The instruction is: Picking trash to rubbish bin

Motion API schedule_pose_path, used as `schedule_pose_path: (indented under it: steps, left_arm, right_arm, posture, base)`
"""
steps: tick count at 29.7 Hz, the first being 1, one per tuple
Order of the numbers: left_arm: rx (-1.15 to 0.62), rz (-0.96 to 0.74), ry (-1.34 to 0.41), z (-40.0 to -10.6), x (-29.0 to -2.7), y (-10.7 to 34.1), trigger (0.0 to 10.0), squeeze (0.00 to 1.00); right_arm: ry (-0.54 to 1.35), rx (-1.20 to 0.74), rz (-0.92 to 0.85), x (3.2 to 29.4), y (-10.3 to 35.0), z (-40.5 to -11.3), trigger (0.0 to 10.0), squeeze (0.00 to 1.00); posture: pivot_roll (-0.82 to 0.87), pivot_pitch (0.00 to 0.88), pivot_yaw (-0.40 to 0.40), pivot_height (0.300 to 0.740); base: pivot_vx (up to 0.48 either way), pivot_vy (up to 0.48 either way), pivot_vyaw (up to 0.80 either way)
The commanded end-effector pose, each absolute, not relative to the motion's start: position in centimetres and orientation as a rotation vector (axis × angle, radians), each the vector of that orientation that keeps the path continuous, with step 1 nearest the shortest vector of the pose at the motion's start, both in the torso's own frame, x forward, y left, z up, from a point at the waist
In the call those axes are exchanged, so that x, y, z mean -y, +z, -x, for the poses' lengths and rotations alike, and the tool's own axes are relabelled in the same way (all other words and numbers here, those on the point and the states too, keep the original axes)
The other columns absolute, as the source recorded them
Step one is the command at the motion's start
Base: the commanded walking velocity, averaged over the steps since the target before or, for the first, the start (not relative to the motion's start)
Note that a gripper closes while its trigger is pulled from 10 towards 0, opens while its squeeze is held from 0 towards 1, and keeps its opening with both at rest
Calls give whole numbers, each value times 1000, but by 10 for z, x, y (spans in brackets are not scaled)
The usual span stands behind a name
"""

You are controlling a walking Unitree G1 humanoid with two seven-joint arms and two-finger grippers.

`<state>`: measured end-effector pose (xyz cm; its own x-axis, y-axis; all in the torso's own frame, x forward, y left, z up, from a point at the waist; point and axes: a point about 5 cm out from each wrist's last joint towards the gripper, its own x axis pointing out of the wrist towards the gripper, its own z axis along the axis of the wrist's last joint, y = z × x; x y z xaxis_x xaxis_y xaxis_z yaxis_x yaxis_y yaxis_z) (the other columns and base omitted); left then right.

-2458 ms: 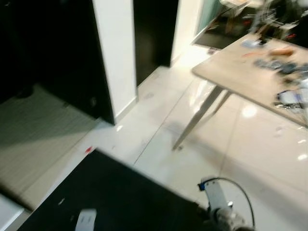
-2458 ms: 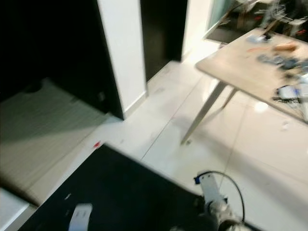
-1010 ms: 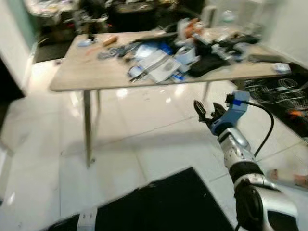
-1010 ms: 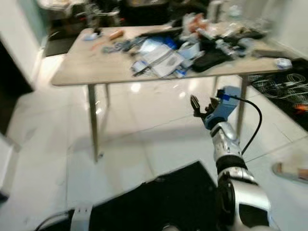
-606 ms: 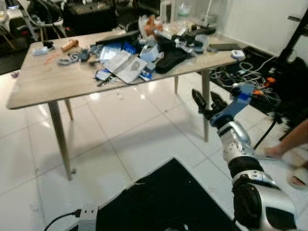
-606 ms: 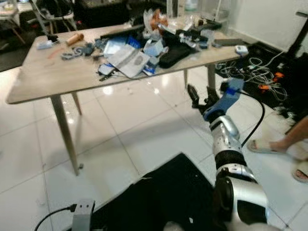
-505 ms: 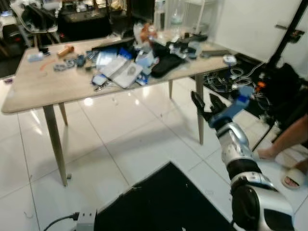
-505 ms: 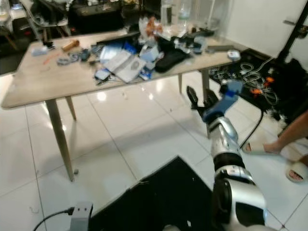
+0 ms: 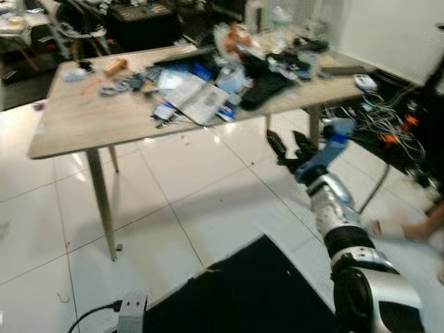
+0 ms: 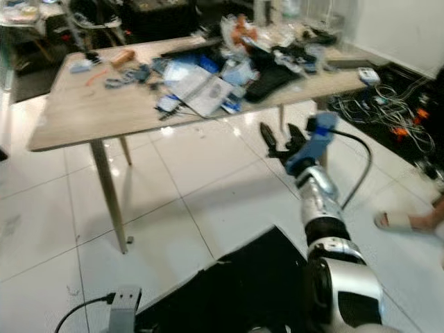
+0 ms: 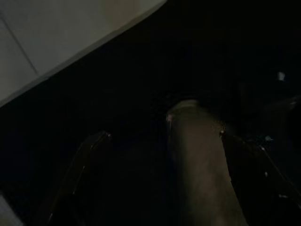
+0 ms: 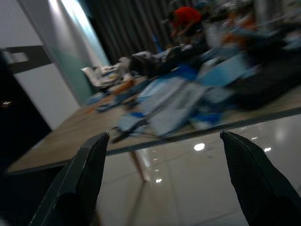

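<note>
A wooden table (image 10: pixel 76 114) on slim metal legs is seen standing on a glossy white tiled floor (image 10: pixel 41 222). Its top is strewn with clutter (image 10: pixel 229 66) gathered toward the far right corner and the middle: white and blue papers (image 10: pixel 201 87) lie near the front edge, a black pouch (image 10: pixel 269 78) is set just right of them, and crumpled wrappers with something orange (image 10: pixel 239 28) are piled by the far edge. A small orange object (image 10: pixel 123 57) and a tangle of grey bits (image 10: pixel 132 72) lie toward the far left corner. Which of these pieces counts as the trash cannot be told; all of it rests on the table.

The right gripper (image 10: pixel 277 144) is held raised in front of the table's right front edge, above the tabletop level, well apart from the clutter. Its two black fingers (image 12: pixel 84 183) are spread wide with nothing between them. A blue fitting (image 10: pixel 316 139) and a black cable (image 10: pixel 357 166) are carried on its wrist.

The left gripper (image 11: pixel 160 179) is shown in deep shade over a black surface, its fingers parted and a greyish cylindrical object seen between them.

Loose cables (image 10: pixel 378 104) are heaped on the floor beyond the table's right end. A person's foot in a slipper (image 10: pixel 406 220) is seen at the right.
</note>
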<state>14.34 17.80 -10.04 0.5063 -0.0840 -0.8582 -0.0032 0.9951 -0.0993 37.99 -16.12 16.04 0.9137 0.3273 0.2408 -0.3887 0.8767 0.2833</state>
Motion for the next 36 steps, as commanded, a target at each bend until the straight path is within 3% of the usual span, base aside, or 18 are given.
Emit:
schedule_pose_path:
  steps: [1,11,36]
  left_arm:
    - [-1054,84,-43,-141,-182,-101,10000,0]
    - [-1060,83,-50,-139,-181,-102,10000,0]
    - [-1071,63,-60,-138,-179,-103,10000,0]
  right_arm:
    - [389,160,-323,156,154,-378,10000,0]
    - [405,128,-295,146,148,-377,10000,0]
    - [233,57,-230,176,139,-378,10000,0]
  posture:
    - [-126,45,79,740]
    - [-125,44,76,740]
    - [-138,47,80,740]
  base:
    - [352,0,0]
    - [361,0,0]
    - [372,0,0]
